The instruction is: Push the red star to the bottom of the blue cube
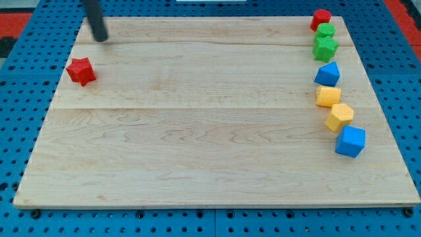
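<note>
The red star lies near the left edge of the wooden board, in the upper left part. The blue cube sits at the far right, the lowest block in a column along the right edge. My tip is at the view's top left, above and slightly right of the red star, a short gap away and not touching it.
The right-edge column holds, from top down, a red block, a small green block, a green star, a blue triangular block, a yellow block and another yellow block. A blue pegboard surrounds the board.
</note>
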